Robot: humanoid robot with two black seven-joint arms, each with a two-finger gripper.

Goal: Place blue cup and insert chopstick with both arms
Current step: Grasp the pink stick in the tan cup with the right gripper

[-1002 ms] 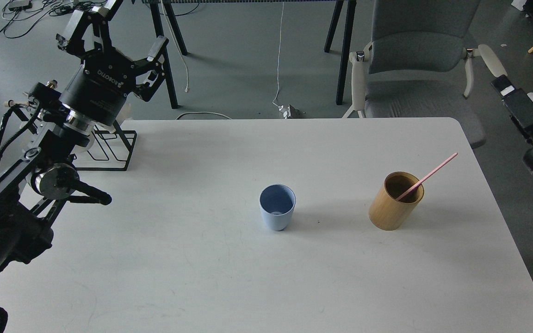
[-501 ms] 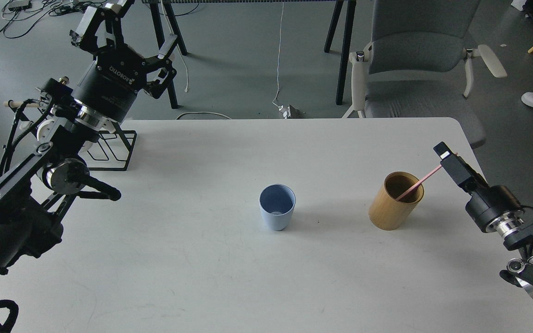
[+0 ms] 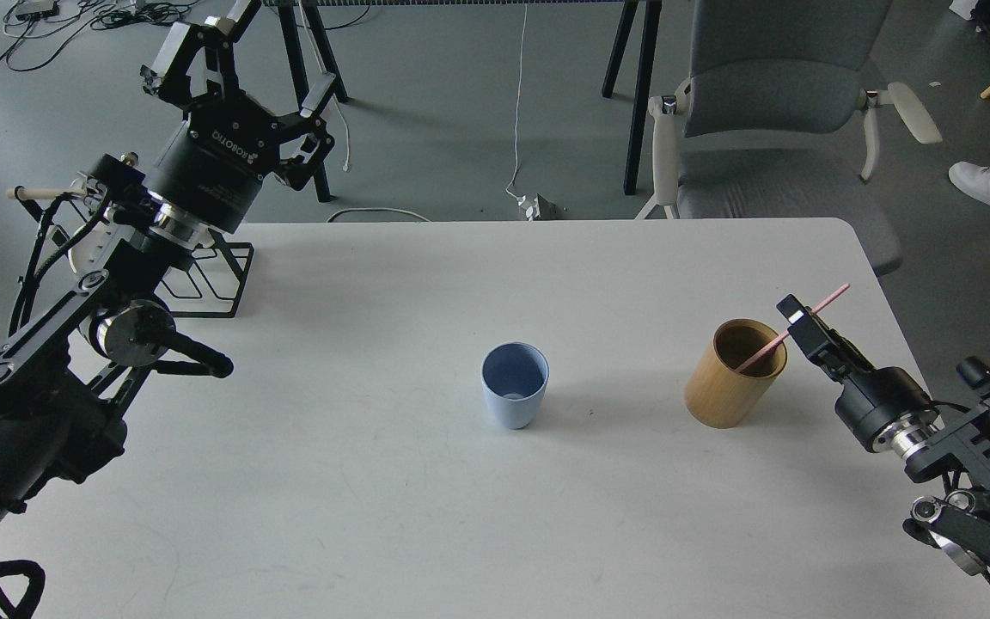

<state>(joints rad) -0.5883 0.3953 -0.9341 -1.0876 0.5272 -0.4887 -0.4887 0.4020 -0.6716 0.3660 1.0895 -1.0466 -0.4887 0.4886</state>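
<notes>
A light blue cup (image 3: 515, 385) stands upright and empty at the middle of the white table (image 3: 375, 499). To its right stands a wooden cylinder holder (image 3: 736, 374) with a pink chopstick (image 3: 823, 302) leaning out over its right rim. My right gripper (image 3: 797, 321) is at the chopstick, just right of the holder's rim. It is seen end-on, so I cannot tell if it grips. My left gripper (image 3: 256, 62) is open and empty, raised high above the table's far left corner.
A black wire rack (image 3: 207, 279) stands on the table's far left, under my left arm. A grey office chair (image 3: 770, 129) stands behind the table's far right edge. The table's right edge runs close to my right arm.
My right arm has come in from the right edge and moved left and down to the chopstick at the holder. My left gripper has shifted slightly right and down, still open.
</notes>
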